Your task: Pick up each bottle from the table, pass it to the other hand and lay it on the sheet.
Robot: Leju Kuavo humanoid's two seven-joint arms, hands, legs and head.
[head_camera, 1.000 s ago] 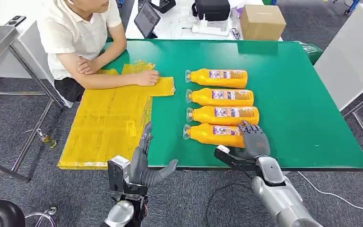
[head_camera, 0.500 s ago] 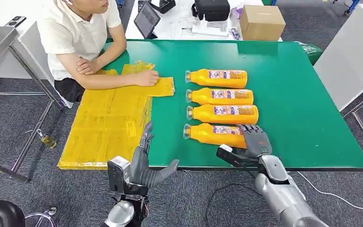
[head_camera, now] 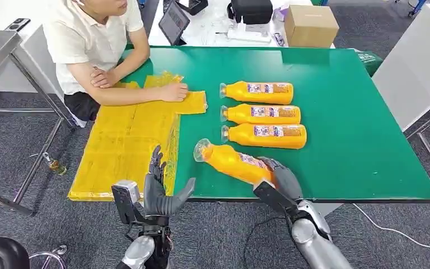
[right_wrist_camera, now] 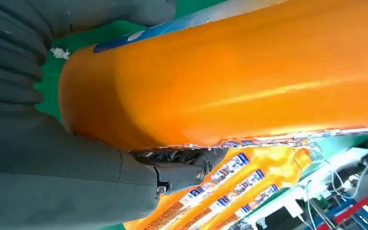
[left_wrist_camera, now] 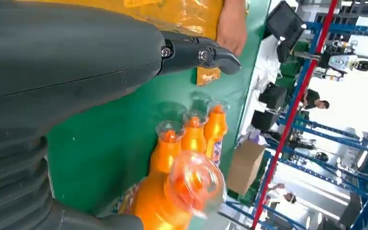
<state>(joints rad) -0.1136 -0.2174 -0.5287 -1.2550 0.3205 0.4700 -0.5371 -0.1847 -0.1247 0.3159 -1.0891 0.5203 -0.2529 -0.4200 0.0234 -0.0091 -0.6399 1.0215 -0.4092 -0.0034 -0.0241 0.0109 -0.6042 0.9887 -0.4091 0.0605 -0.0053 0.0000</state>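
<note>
My right hand [head_camera: 277, 178] grips an orange bottle [head_camera: 232, 161] at the near edge of the green table [head_camera: 353, 112], its cap pointing left toward my left hand [head_camera: 159, 193], whose fingers are spread. Three more bottles [head_camera: 260, 112] lie farther back. A person's hand [head_camera: 174, 92] rests on the yellow sheet [head_camera: 126, 143].

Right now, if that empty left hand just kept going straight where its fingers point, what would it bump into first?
Probably nothing on the table: the left hand points forward, well above the yellow sheet's edge, beside the lifted bottle. Depth is unclear.
</note>
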